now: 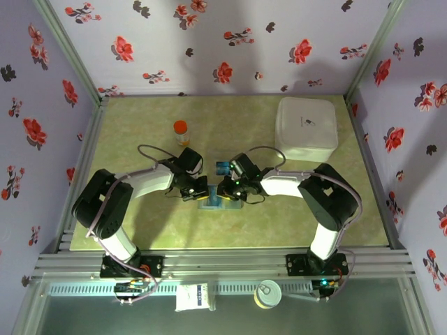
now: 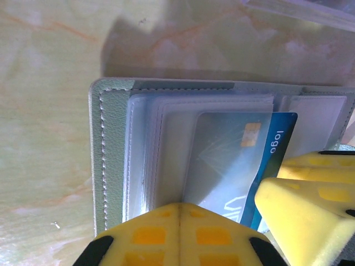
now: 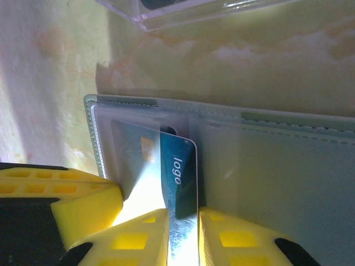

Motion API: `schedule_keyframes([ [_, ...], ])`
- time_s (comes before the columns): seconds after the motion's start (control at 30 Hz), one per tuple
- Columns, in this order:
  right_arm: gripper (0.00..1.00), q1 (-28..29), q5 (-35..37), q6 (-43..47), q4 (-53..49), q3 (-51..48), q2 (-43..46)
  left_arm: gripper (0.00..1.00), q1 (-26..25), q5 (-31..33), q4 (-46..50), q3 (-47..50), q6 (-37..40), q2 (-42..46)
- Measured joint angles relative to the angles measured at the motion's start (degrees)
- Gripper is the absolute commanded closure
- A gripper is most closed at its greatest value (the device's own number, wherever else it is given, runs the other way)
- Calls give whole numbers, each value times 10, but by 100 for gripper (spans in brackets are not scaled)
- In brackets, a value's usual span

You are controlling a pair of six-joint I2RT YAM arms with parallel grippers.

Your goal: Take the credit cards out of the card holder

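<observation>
Flowered wallpaper closes in three sides of a pale green marbled table. In the top view, a white rounded box sits towards 1 o'clock and a small orange-capped bottle towards 11 o'clock. The card holder lies open and flat near the middle of the table, with both arms bent in over it. The left gripper meets it from 9 o'clock and the right gripper from 3 o'clock.

In the left wrist view, the left gripper has its yellow pads pressed together with no gap, their tips at the holder's clear sleeves (whether they pinch a sleeve I cannot tell).

In the right wrist view, the right gripper is part open around a blue credit card, one pad on either side. The card is printed "logo" and stands partly out of its clear pocket in the card holder. A clear plastic edge lies on the table at 12 o'clock.
</observation>
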State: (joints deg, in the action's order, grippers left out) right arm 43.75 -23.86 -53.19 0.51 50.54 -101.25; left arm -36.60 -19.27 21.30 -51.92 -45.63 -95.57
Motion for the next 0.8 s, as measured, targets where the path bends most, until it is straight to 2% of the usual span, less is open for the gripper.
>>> schedule_keyframes([
  [0.8, 90, -9, -4, -11, 29, -27, 25, 100, 0, 0, 0, 0, 0, 0],
])
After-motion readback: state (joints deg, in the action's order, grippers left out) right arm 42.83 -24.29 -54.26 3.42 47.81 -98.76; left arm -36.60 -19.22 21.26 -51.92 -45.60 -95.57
